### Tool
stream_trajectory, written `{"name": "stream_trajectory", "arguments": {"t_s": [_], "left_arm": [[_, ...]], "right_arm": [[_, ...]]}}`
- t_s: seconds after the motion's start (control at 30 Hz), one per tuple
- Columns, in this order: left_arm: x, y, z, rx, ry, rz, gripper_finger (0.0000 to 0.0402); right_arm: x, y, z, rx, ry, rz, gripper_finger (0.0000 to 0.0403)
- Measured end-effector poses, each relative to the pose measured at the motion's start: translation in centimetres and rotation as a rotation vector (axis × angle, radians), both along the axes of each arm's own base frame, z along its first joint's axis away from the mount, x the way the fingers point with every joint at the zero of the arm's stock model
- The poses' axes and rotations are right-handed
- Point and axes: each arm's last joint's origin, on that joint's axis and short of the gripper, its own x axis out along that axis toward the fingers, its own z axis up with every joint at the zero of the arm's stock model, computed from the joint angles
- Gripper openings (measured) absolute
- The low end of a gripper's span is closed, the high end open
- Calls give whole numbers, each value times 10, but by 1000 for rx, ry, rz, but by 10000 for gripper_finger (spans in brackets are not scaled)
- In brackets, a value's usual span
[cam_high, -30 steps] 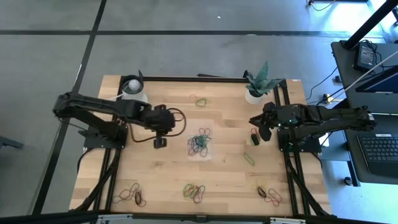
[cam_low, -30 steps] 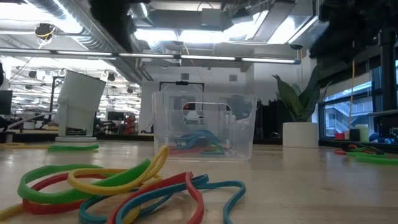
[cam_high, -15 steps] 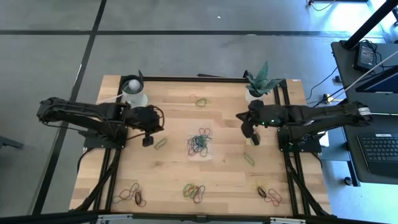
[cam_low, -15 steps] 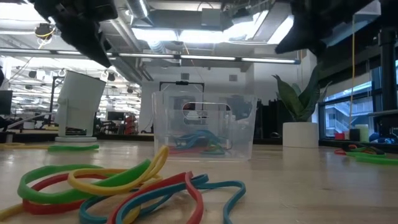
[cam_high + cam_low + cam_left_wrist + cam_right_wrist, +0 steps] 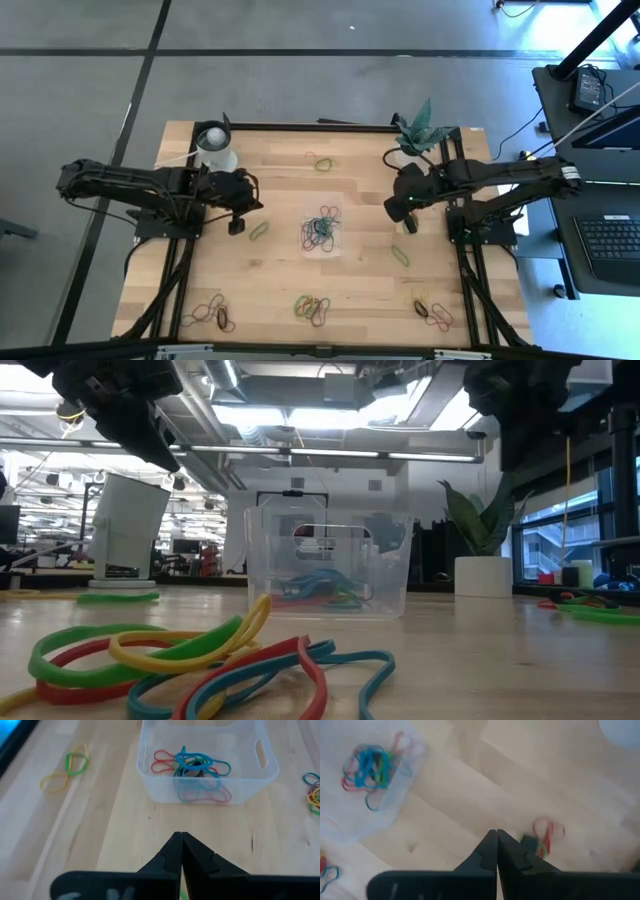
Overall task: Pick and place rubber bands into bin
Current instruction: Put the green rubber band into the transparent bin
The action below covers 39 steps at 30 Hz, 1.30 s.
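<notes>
Clear plastic, the bin (image 5: 322,229) sits mid-table in the high view, a tangle of rubber bands (image 5: 320,227) inside; the left gripper (image 5: 236,226) hovers to its left, the right gripper (image 5: 403,212) to its right, and more loops lie scattered near the table's edges. At table height, loose bands (image 5: 200,660) curl thick and glossy before the bin (image 5: 328,563). Left wrist: fingers (image 5: 176,856) pressed together, empty, bin (image 5: 207,762) ahead. Right wrist: fingers (image 5: 492,851) likewise closed on nothing, above a red band (image 5: 547,832).
</notes>
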Motion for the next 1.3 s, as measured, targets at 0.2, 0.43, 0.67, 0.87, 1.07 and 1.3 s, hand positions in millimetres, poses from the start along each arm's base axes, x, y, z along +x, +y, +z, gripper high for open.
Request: {"name": "stream_trajectory", "arguments": {"t_s": [0.2, 0.43, 0.67, 0.87, 1.07, 1.3], "left_arm": [[2, 0, 3, 54, -34, -46, 3], [3, 0, 3, 56, -36, -50, 3], [3, 0, 4, 51, -45, -55, 3], [4, 0, 4, 25, -53, -34, 3], [4, 0, 4, 23, -53, -32, 3], [4, 0, 4, 22, -55, -32, 3]], "right_arm": [[-3, 8, -11, 70, 58, -195, 25], [-11, 24, -40, 157, 174, -296, 69], [-24, 29, -71, 145, 237, -400, 117], [-27, 28, -95, 150, 223, -401, 154], [-23, 32, -104, 243, 183, -377, 174], [-9, 50, -110, 284, 93, -291, 144]]}}
